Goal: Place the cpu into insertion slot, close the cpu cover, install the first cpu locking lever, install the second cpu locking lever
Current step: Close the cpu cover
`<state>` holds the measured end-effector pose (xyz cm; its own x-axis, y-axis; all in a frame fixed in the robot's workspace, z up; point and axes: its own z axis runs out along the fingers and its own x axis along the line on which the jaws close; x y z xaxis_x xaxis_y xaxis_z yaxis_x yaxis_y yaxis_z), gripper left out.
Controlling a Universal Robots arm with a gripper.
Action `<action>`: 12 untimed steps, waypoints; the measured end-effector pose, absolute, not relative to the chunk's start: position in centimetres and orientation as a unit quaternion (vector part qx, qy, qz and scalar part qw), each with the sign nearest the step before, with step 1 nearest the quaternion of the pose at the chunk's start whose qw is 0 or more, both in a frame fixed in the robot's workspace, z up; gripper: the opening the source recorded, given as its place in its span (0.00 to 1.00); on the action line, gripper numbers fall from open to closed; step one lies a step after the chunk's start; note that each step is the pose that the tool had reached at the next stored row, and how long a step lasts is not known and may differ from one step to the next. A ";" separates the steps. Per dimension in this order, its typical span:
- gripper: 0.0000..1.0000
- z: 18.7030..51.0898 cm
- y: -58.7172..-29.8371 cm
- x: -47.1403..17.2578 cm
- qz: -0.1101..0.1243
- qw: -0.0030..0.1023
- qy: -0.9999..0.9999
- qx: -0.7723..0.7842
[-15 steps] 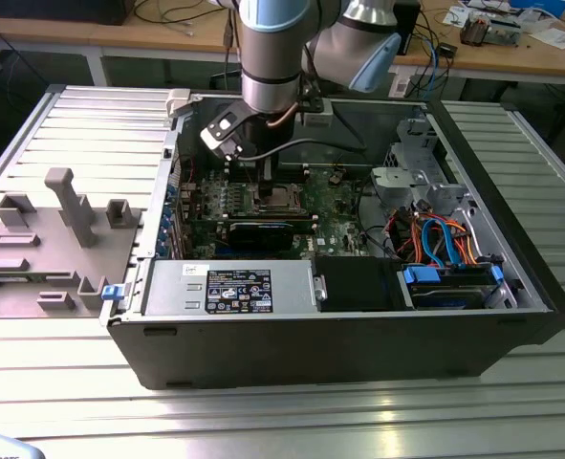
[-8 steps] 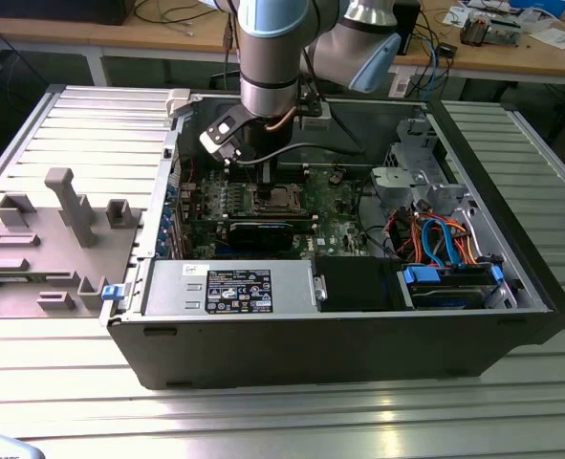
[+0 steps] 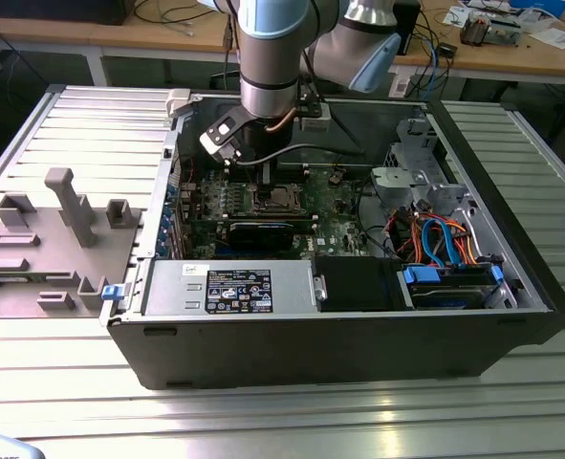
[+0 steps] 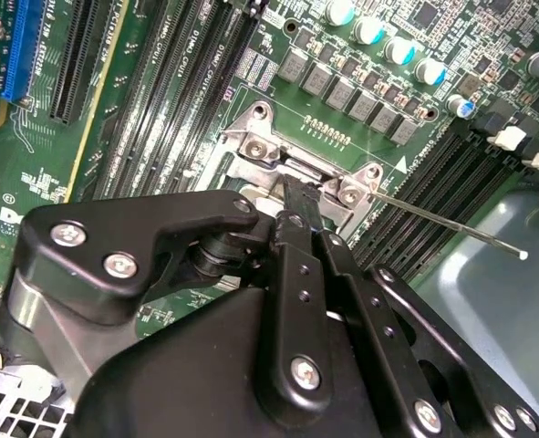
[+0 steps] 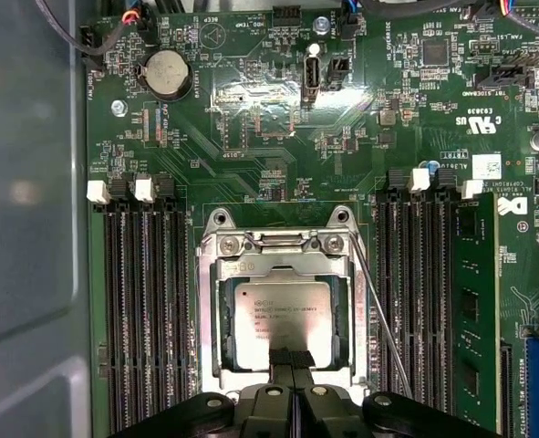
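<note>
While its two fingers [image 5: 282, 376] clench together on nothing, one gripper [image 5: 292, 358] hangs at the edge of the cpu [image 5: 281, 313].
One square, dull silver-grey chip, it lies in the insertion slot [image 5: 222, 319] inside one silvery cpu cover [image 5: 206, 315]; one thin lever wire [image 5: 379, 315] angles free.

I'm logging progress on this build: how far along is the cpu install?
Done: the cpu lies in the insertion slot, and the cpu cover looks lowered over it. In hand: the gripper, fingers together, sits at the cover's edge. Left: a thin locking lever juts free beside the slot, not latched.
</note>
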<state>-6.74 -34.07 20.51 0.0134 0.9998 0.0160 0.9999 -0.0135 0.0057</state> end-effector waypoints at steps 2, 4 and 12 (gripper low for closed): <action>0.11 20.5 -34.1 -6.7 -0.008 0.004 -0.702 -0.712; 0.11 20.6 -34.1 -6.1 -0.008 0.004 -0.703 -0.712; 0.11 21.7 -34.1 -4.5 -0.002 0.010 -0.702 -0.712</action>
